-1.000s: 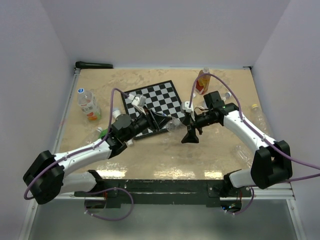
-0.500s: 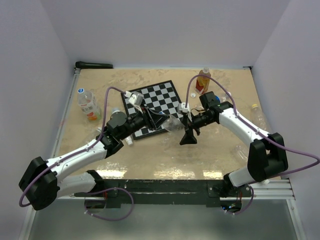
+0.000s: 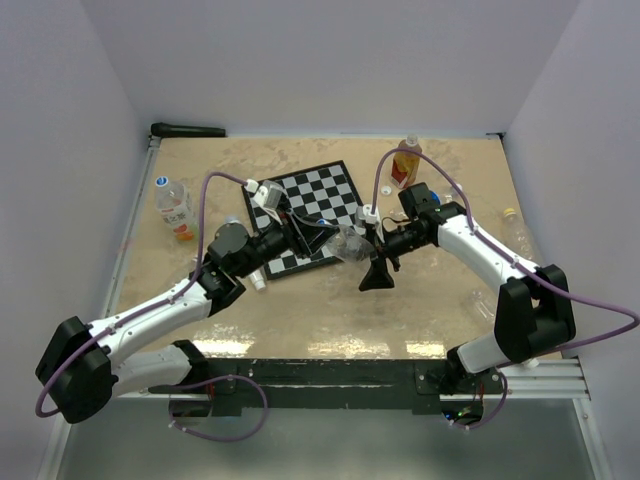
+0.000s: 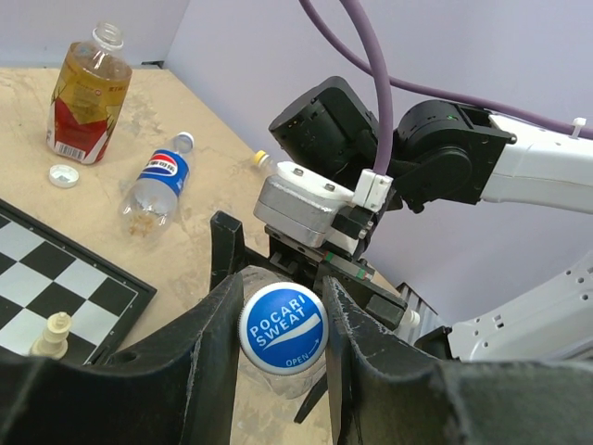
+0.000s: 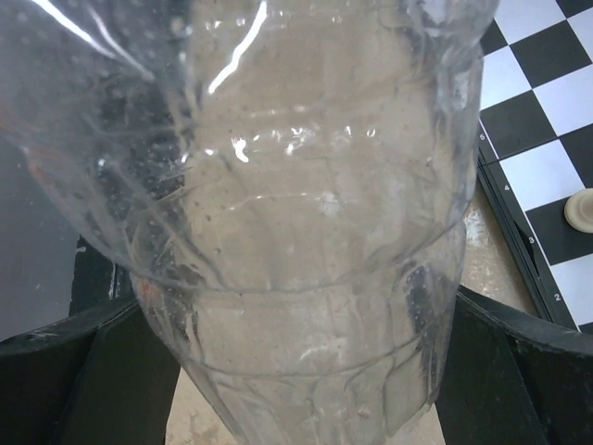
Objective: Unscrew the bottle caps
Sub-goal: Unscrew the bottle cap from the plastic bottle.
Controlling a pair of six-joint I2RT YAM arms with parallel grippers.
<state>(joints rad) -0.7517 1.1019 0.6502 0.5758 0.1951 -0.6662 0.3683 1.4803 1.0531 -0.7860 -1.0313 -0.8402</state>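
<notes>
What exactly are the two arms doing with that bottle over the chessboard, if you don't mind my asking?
The two arms hold one clear plastic bottle between them above the table. The left gripper is clamped on its blue round Pocari Sweat screw cap, which is on the bottle. The right gripper stands wide around the bottle's body. Nearby, an orange-labelled bottle already stands open beside a loose white cap, next to the black-and-white chessboard.

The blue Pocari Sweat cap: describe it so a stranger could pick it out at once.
Start at the chessboard in the middle of the table; just off its right edge the two arms meet over a clear bottle. The blue Pocari Sweat cap sits pinched in the left tool, the only cap with white lettering.
</notes>
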